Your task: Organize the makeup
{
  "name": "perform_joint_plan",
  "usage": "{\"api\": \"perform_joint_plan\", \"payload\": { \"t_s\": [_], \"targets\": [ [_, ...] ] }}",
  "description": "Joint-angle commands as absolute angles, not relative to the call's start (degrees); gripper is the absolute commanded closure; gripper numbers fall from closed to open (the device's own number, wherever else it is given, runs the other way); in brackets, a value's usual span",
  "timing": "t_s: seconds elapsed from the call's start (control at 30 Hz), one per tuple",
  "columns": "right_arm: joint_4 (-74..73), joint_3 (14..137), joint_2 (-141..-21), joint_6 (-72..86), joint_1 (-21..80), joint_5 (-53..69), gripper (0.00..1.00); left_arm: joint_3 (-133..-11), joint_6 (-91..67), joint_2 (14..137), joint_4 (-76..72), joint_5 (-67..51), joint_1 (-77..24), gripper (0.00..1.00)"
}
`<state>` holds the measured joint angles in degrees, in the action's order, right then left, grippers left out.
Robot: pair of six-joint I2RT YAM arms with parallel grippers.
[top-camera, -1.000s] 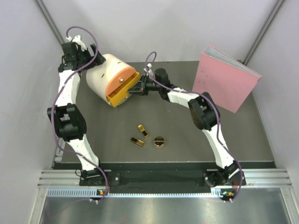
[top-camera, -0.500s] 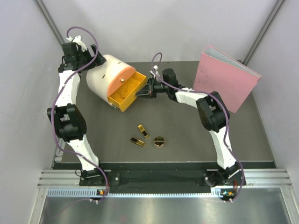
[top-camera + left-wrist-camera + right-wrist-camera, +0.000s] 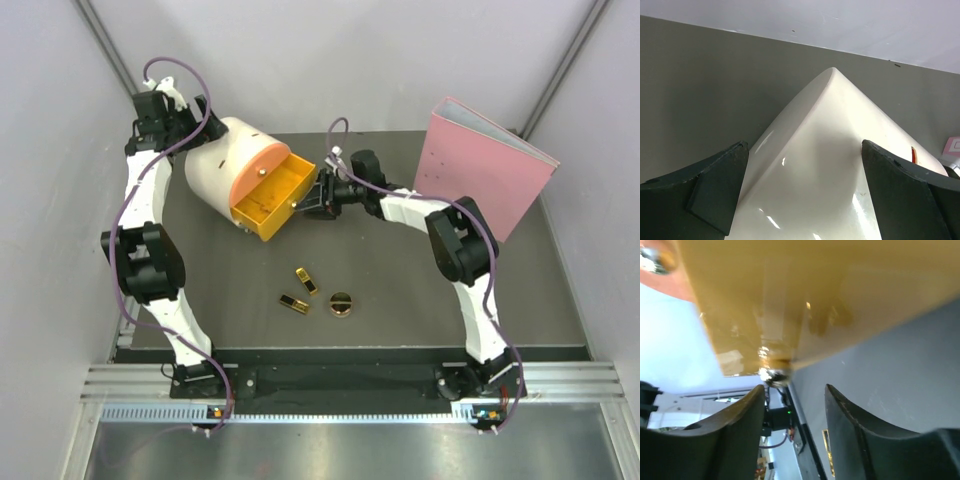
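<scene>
gold compact (image 3: 341,304) lies well apart from right gripper (image 3: 320,196).

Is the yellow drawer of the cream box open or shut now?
Open. In the top view the drawer stands pulled out of the cream box, its inside showing.

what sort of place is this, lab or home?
Probably a lab test cell: plain grey panels wall in a dark table, and the left arm and right arm mount on an aluminium rail at its near edge.
</scene>
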<state>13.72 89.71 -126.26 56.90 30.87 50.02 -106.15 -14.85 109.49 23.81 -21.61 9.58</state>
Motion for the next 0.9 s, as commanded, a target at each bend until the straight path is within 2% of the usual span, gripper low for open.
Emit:
{"api": "perform_joint_plan", "payload": {
  "t_s": [0.0, 0.23, 0.43, 0.5, 0.7, 0.87],
  "targets": [
    [3.6, 89.7, -120.9, 49.6, 29.8, 49.8, 0.45, -104.9, -12.6, 109.1, 28.3, -20.7, 9.2, 0.02],
    [-9.3, 90.0, -116.0, 37.0, 28.9, 49.3, 0.43, -104.9, -12.5, 109.2, 28.5, -20.7, 9.3, 0.02],
    [-34.5, 97.7, -114.1, 13.9, 30.7, 40.7, 0.44, -104.0, -12.5, 109.0, 28.2, -20.5, 9.3, 0.02],
    [-42.3, 100.1, -113.9, 8.6, 32.9, 34.0, 0.44, -103.7, -12.5, 108.9, 28.2, -20.6, 9.2, 0.02],
    [-45.1, 95.9, -111.0, 2.3, 40.0, 24.1, 0.41, -103.1, -12.0, 109.0, 28.4, -20.5, 9.2, 0.02],
    [-46.5, 95.5, -112.4, 0.4, 44.9, 20.9, 0.39, -102.7, -11.8, 109.2, 28.7, -20.5, 9.2, 0.02]
  ]
}}
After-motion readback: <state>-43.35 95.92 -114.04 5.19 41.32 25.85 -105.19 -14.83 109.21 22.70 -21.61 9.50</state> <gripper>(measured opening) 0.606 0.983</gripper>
